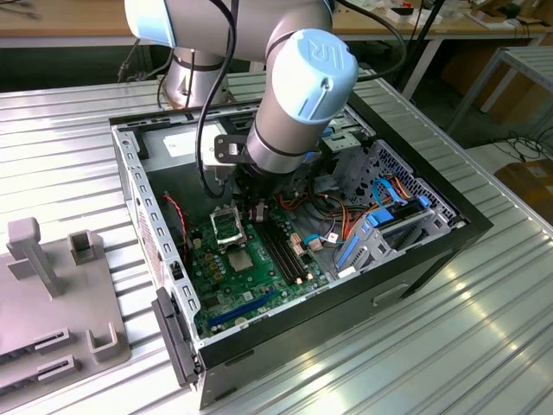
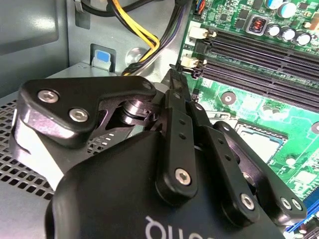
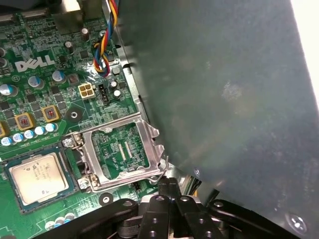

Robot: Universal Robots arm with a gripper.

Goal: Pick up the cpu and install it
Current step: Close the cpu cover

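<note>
The arm reaches down into an open case that lies on a ribbed metal table, in the middle of the exterior view. Its gripper hangs low over the green board, just beside the socket frame.

In the first wrist view the gripper is clenched: the two black fingers lie pressed together with nothing between them, their tips just off the edge of the socket frame. The frame is swung open and shows bare green board through its hollow. The cpu lies flat in its socket right beside the frame, silver top up, apart from the fingers. In the exterior view the cpu is the small silver square below the frame, toward the lower centre.

In the second wrist view the closed gripper points toward the long black memory slots, with yellow and black cables near.

White lettering is printed on the board in the first wrist view, and the cpu top carries fine print, too small to tell. A grey fixture stands at the exterior view's lower left.
</note>
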